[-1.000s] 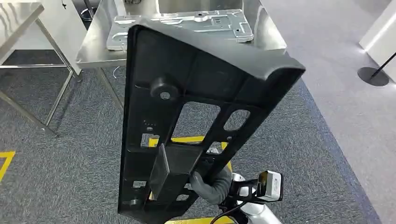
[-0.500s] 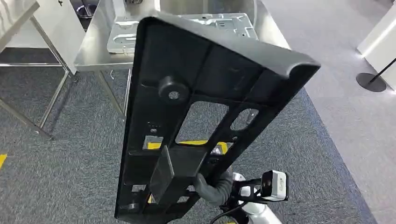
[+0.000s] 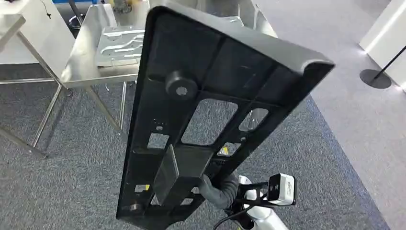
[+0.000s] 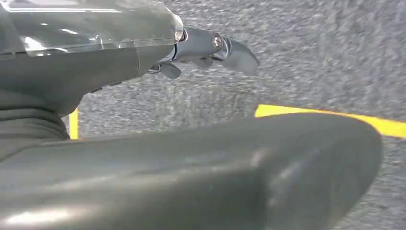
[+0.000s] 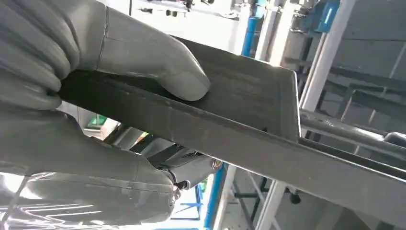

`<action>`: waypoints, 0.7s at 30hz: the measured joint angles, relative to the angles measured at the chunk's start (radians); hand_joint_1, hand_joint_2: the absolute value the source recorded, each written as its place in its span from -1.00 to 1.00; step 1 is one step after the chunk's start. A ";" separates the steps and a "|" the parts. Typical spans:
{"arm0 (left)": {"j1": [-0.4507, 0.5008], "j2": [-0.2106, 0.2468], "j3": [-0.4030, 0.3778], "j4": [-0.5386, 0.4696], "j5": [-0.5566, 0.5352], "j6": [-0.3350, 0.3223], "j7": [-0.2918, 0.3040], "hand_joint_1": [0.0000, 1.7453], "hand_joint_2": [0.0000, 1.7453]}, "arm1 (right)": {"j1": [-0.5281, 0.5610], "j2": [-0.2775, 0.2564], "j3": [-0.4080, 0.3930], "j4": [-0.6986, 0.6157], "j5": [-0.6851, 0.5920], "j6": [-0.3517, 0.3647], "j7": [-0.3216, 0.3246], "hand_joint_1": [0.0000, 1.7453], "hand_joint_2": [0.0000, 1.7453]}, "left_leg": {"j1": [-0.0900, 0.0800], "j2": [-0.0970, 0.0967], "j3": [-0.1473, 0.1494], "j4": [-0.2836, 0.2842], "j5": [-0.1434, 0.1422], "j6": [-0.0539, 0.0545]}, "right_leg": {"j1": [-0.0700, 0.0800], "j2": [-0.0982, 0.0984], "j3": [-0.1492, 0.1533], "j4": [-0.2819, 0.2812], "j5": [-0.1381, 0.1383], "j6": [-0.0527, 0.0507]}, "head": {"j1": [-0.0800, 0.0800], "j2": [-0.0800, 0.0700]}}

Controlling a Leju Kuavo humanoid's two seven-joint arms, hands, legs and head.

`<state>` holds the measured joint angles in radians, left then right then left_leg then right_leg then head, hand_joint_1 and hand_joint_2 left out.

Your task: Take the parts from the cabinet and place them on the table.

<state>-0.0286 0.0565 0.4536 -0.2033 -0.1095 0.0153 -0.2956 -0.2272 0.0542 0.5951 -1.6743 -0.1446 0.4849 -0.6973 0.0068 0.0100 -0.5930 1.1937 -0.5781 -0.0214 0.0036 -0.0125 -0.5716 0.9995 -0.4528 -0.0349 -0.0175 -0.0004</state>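
A large black plastic panel [image 3: 210, 81] with cut-outs and a round boss stands tilted in front of me in the head view. My right hand [image 3: 218, 190] grips its lower edge from below. In the right wrist view the thumb [image 5: 158, 67] presses on the panel's rim [image 5: 249, 129] while the hand [image 5: 72, 72] wraps around it. The steel table [image 3: 81, 72] stands beyond, up and to the left, with a grey metal plate [image 3: 117, 45] lying on it. My left hand [image 4: 206, 48] hangs over the carpet with fingers stretched out, holding nothing.
A second steel table [image 3: 9, 24] stands at the far left, its slanted legs [image 3: 45, 115] reaching onto the grey carpet. A black round stand base [image 3: 376, 79] and a white wall [image 3: 388, 33] are at the right. Yellow floor tape [image 4: 330, 117] runs below.
The whole picture has shifted: the table now sits further left and the yellow floor mark is mostly hidden, so the camera moved. The panel stays in my right hand, held slightly higher.
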 joint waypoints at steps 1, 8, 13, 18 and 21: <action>0.000 0.002 0.001 0.000 0.000 0.000 0.000 -1.00 -1.00 | 0.001 0.000 0.000 0.002 0.001 0.000 0.000 1.00 1.00 | 0.001 -0.001 -0.055 0.083 -0.042 -0.003 | 0.001 0.003 0.002 0.000 -0.005 -0.001 | 0.000 0.000; 0.006 0.003 0.003 0.000 0.000 0.000 0.000 -1.00 -1.00 | 0.003 0.003 0.000 0.011 0.005 0.006 0.000 1.00 1.00 | -0.003 0.000 -0.009 -0.175 0.116 0.004 | 0.004 0.016 0.046 0.003 -0.040 0.014 | 0.000 0.000; 0.005 0.002 0.005 0.000 -0.013 -0.003 0.000 -1.00 -1.00 | 0.002 0.005 -0.001 0.018 0.008 0.000 0.000 1.00 1.00 | 0.005 -0.001 0.009 -0.190 0.139 0.039 | 0.004 0.016 0.049 0.017 -0.064 0.048 | 0.000 0.000; 0.003 0.003 0.007 0.000 -0.022 -0.004 0.000 -1.00 -1.00 | 0.006 0.004 -0.002 0.022 0.007 -0.004 0.000 1.00 1.00 | 0.004 -0.001 0.025 -0.190 0.119 0.049 | -0.007 0.015 -0.153 0.336 -0.165 0.062 | 0.000 0.000; 0.003 0.002 0.007 0.000 -0.028 -0.005 0.001 -1.00 -1.00 | 0.006 0.004 -0.002 0.023 0.007 -0.003 0.000 1.00 1.00 | 0.004 -0.003 0.054 -0.190 0.100 0.043 | -0.011 0.014 -0.087 0.142 -0.014 0.058 | 0.000 0.000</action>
<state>-0.0261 0.0587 0.4604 -0.2033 -0.1373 0.0103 -0.2949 -0.2216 0.0580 0.5932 -1.6510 -0.1377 0.4814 -0.6973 0.0111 0.0071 -0.5389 1.0034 -0.4780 0.0215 -0.0073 0.0014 -0.6585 1.1419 -0.4668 0.0229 -0.0175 -0.0004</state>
